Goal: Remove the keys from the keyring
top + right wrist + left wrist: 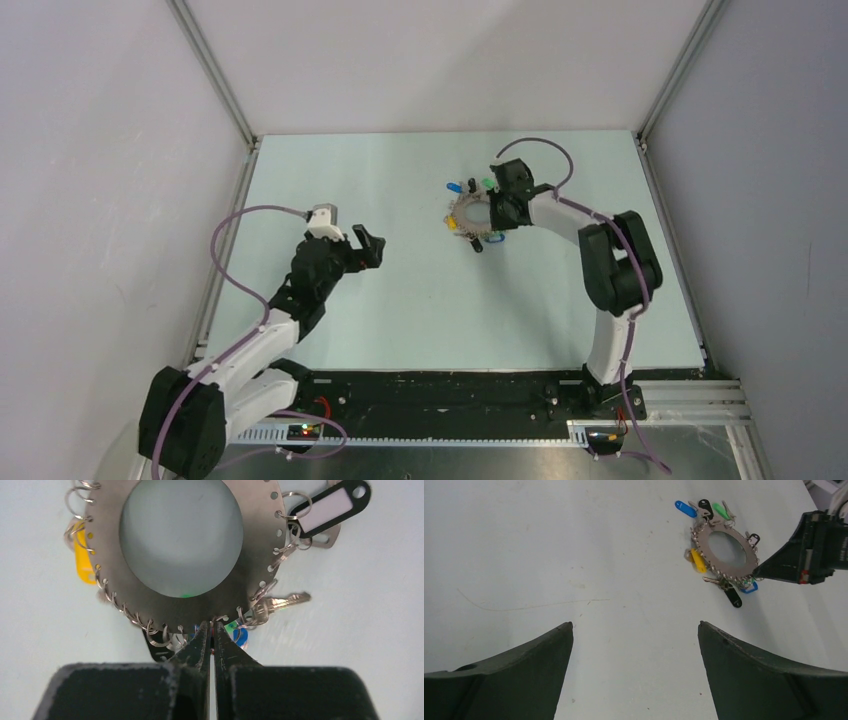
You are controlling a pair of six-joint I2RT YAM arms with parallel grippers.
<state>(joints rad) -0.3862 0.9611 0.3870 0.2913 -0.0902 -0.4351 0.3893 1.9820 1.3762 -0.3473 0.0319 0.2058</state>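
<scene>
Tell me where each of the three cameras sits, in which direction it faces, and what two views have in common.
Top external: fixed above and behind, looking down at the table; the left arm and right arm show, bases at the bottom.
Left wrist: on the left arm, facing across the table toward the keyring; the open left gripper frames the bottom.
Right wrist: on the right arm, close over the keyring; the shut right gripper sits at its rim.
Shared: both wrist views show the keyring, yellow tag and right gripper.
</scene>
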